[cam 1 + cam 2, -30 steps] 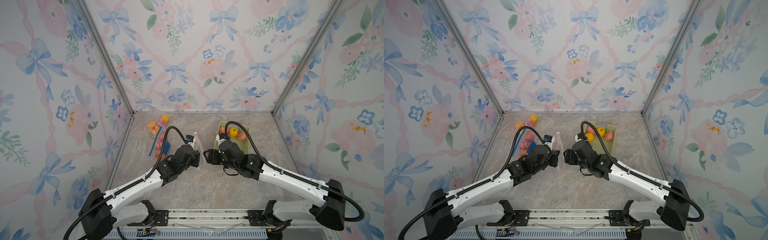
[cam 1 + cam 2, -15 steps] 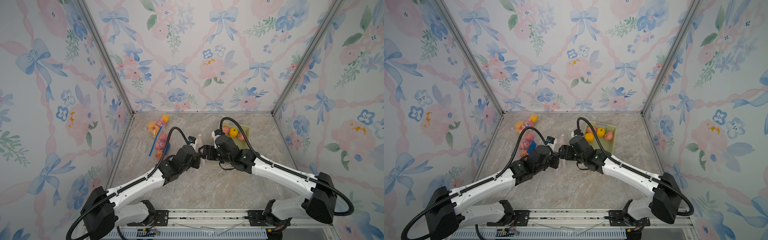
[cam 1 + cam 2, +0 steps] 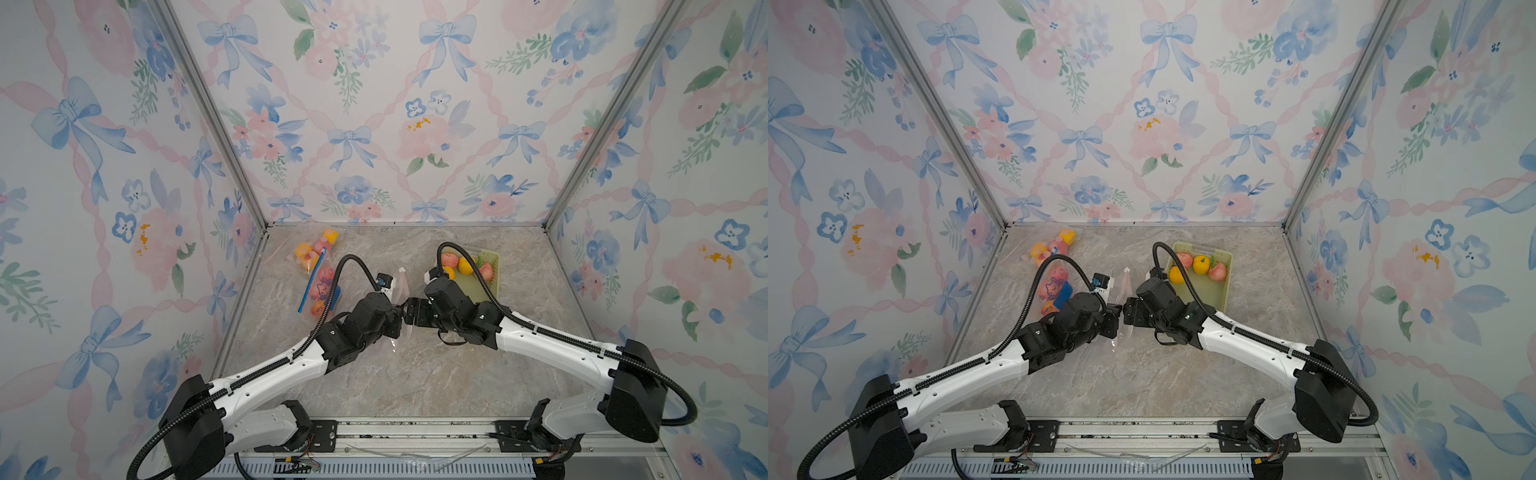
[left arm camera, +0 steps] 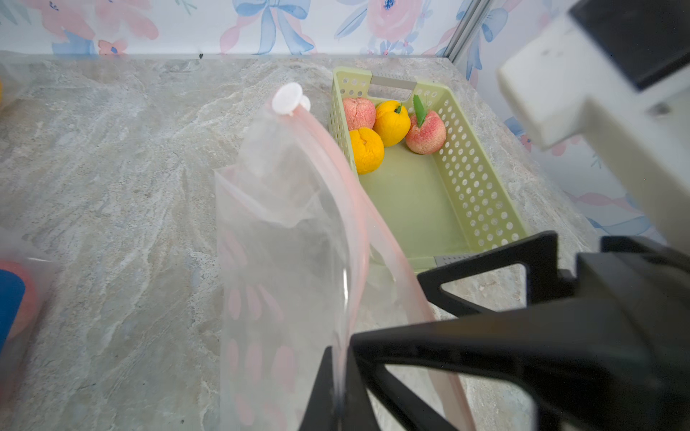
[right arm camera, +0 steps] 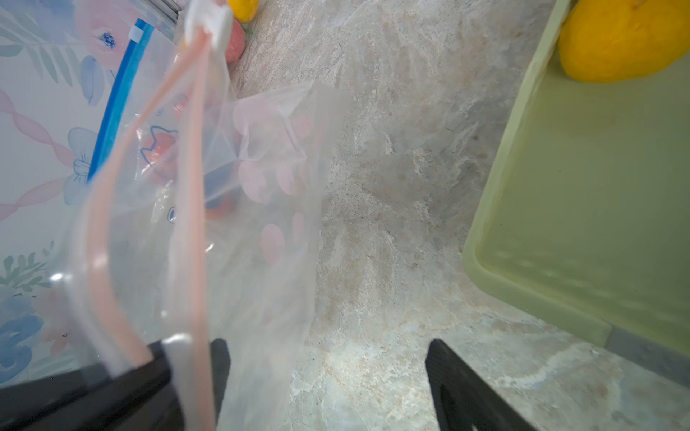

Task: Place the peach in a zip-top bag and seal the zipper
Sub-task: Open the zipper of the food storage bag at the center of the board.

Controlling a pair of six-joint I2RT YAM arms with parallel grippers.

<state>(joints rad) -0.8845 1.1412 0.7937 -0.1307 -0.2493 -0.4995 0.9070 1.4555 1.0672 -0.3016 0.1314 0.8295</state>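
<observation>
Left wrist view: we record the left end effector closed tight on the rim of the zip-top bag, pinching it at one side of the pink zipper and holding the bag up on edge over the tabletop. The white slider sits at the far end of the zipper. The two tracks bow apart, so the mouth is open. In the right wrist view the right end effector has its jaws spread wide with bare tabletop between them, gripping nothing. One of its fingers stands just beside the bag's nearer track. Both top views show the two end effectors tip to tip at the bag, around mid-tabletop. The peach, with a green leaf, lies at the far end of the green basket, next to a second peach and two oranges, apart from the bag. Other bags of fruit lie near the left wall.
</observation>
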